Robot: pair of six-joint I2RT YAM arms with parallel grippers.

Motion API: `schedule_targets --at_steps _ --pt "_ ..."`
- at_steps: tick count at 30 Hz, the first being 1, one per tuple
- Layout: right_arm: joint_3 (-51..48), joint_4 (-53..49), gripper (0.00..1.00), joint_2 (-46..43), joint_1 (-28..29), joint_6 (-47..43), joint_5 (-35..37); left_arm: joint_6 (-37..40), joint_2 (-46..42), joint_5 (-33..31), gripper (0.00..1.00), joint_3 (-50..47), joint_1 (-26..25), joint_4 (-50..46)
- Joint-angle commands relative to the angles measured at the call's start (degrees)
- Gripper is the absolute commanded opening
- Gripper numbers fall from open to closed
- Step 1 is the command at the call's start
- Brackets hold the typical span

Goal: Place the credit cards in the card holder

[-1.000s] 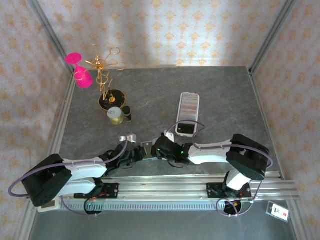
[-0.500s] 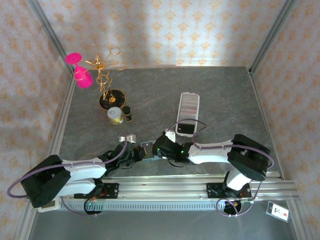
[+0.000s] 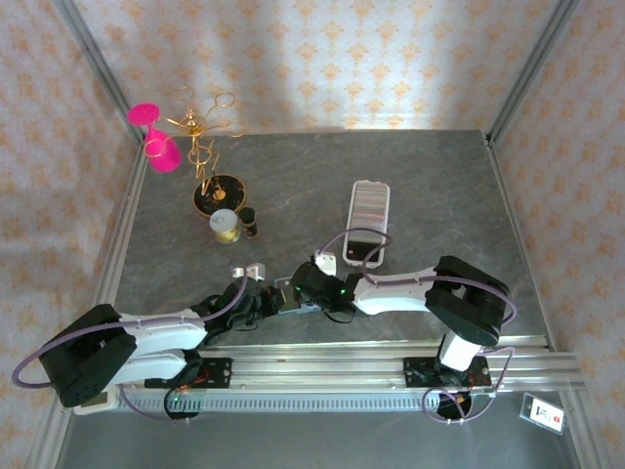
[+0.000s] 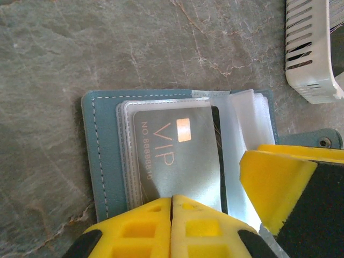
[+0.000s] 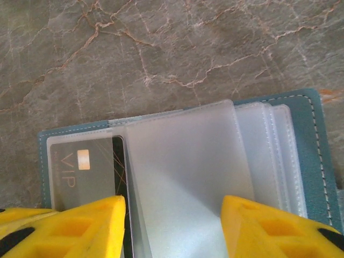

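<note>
- Where the two arms meet near the front middle of the table, the card holder lies open and flat on the grey stone-look top, its clear sleeves fanned out.
- A grey card printed "VIP" sits in the sleeve on the left half of the holder as the left wrist camera sees it, with a dark card edge showing just behind it.
- The left gripper has its yellow jaws pressed together, with the tips at the near edge of that sleeve. Whether they pinch the plastic cannot be told.
- The right gripper has its jaws well apart, one on each side of the topmost of the clear sleeves, and the VIP card is just beside one jaw.
- The clasp tab sticks out from the holder's right edge, near the white tray.
- From above, the tray lies just beyond the holder, and the other credit cards stand in it as a striped row.
- A gold stand, a small jar and a little dark bottle sit close together at the far left.
</note>
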Motion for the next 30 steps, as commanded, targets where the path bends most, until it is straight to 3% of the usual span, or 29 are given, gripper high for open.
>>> schedule_targets --at_steps 1,14,23,30 --pt "-1.2 1.4 0.49 0.6 0.1 0.4 -3.1 0.4 -0.8 -1.4 0.08 -1.5 -0.4 -2.9" --pt "-4.4 13.9 0.29 -3.2 0.1 3.7 -8.7 -0.5 -1.5 -1.6 0.09 -3.1 -0.3 0.0" --pt "-4.7 16.5 0.24 -2.4 0.1 5.0 -10.6 -1.7 -2.1 -0.6 0.09 -5.4 0.3 5.7" --pt "-4.5 17.7 0.24 -1.3 0.0 5.4 -11.1 -2.4 -7.3 -1.2 0.12 -6.1 1.2 3.8"
